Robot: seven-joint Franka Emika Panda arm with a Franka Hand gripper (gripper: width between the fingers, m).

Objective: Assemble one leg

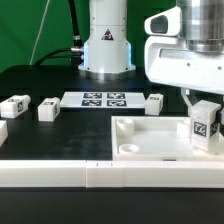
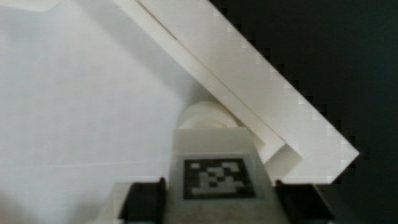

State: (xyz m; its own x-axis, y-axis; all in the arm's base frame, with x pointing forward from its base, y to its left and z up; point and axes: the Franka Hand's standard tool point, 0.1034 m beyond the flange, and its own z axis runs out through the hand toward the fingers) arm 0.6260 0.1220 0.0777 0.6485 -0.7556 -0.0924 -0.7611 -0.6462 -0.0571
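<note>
Black table [image 1: 62, 136] bears tabletop [image 1: 150, 152]; pincer [image 1: 205, 118] clasps leg [image 1: 207, 128].

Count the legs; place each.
4. In the exterior view: far-left leg and second leg left of the marker board, third leg right of it, held leg in the gripper above the tabletop.

Wht leg [image 1: 206, 124], blk-wht tag [image 2: 217, 177], maybe checkered
</note>
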